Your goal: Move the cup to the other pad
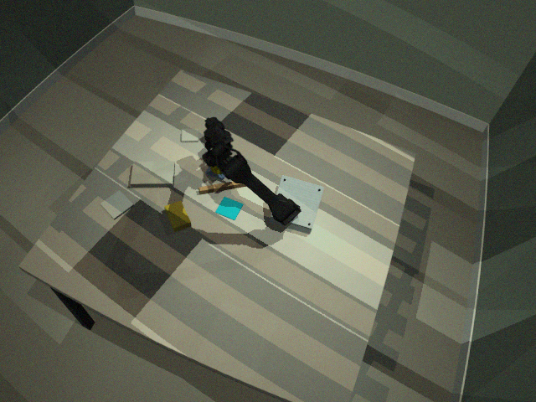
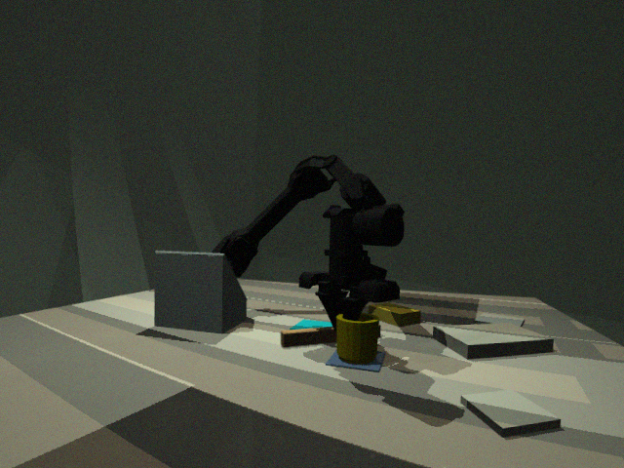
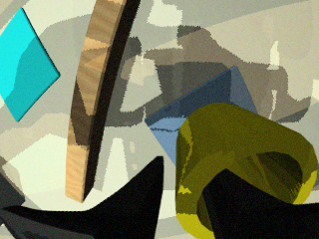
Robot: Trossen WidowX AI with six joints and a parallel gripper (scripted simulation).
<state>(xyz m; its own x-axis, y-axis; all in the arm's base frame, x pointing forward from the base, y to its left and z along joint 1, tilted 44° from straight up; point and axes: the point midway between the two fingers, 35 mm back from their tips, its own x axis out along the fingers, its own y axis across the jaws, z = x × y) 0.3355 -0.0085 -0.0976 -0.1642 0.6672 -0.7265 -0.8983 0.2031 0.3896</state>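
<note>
- Cup [image 1: 215, 170] [image 2: 357, 338] [image 3: 224, 126], yellow, stands upright on the blue pad [image 1: 213, 175] [image 2: 371, 366] [image 3: 201, 107], right below your gripper [image 2: 344, 319] [image 3: 181, 161].
- Your fingers are partly spread and straddle the cup's near wall in the wrist view: one tip reaches into the mouth, the other is outside it.
- You can see a gap between the outside finger and the wall there, so you have no pinch on it.
- Your wooden bar [image 1: 209, 189] [image 2: 304, 337] [image 3: 89, 95] lies between the blue pad and the cyan pad [image 1: 229, 208] [image 2: 309, 324] [image 3: 25, 65].
- Your yellow block [image 1: 176, 216] [image 2: 398, 313] sits near the cyan pad, apart from the cup.
- You get only a dark, partly covered look into the cup.
</note>
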